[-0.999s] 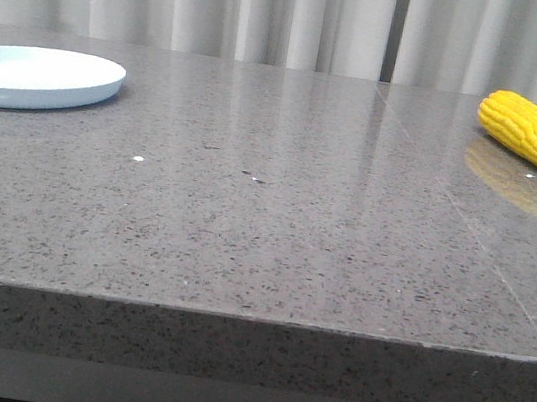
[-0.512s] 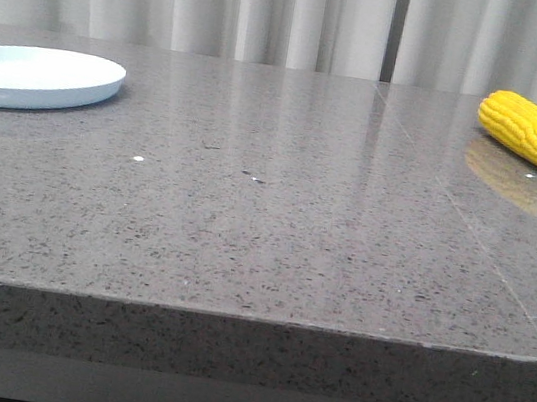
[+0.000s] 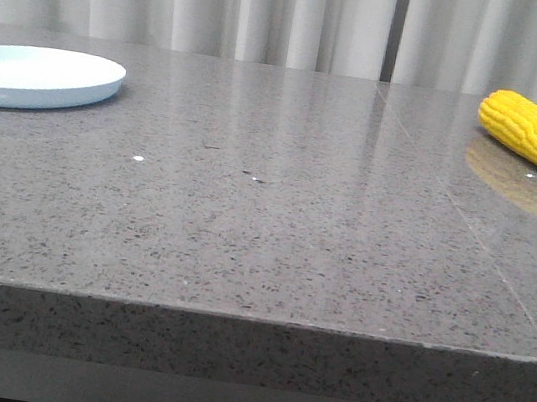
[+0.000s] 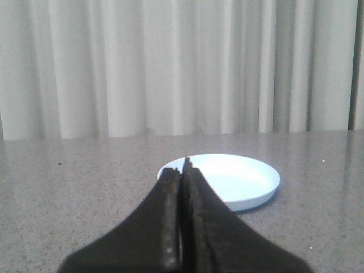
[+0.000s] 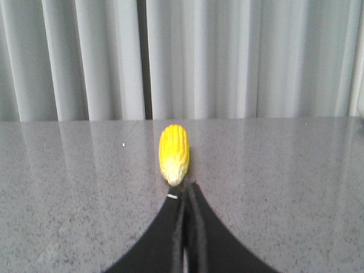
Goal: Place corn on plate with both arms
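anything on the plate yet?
No. The plate is bare in the left wrist view; the left jaws cover only a narrow strip across its left part. The corn lies far right on the table.

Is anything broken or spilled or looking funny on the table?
Nothing stands out. The corn lies whole on its side at the right of the table, and the plate sits flat and bare at the left. A few tiny pale specks dot the stone. Both end effectors, left and right, are shut.

plate [image 3: 39,78] far left, corn [image 3: 534,131] far right
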Controlling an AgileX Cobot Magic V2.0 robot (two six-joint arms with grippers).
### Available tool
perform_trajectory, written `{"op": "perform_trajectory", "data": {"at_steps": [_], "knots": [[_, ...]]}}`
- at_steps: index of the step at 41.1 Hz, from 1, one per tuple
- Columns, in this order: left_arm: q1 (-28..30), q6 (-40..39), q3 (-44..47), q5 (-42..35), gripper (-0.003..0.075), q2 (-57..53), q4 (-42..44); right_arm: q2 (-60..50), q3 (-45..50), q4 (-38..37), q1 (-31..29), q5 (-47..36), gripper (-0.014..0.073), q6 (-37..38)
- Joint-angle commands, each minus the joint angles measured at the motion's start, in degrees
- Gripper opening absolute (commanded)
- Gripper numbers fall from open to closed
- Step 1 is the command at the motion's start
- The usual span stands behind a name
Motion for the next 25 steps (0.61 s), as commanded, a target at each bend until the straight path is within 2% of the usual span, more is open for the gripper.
{"op": "perform_trajectory", "data": {"at_steps": [1, 7, 15, 25], "knots": [[0.2, -0.7, -4.9, -5.2, -0.0020, -0.7, -0.7, -1.0, -5.8, -0.7, -0.3, -3.1, -0.0087, -0.1], [0.2, -0.7, -12.9, -3.6, -0.0020, 1.5, -0.7, 0.4, -14.9, -0.7, -0.3, 5.6, -0.0087, -0.1], [0.2, -0.7, -26.5, 5.6, -0.0020, 9.5, 0.1, 8.4, -28.3, -0.7, -0.3, 17.6, -0.0087, -0.1], [0.2, -0.6, -40.0, 19.3, -0.0020, 21.5, 0.1, 20.3, -39.5, -0.7, -0.3, 30.2, -0.0087, -0.1]]}}
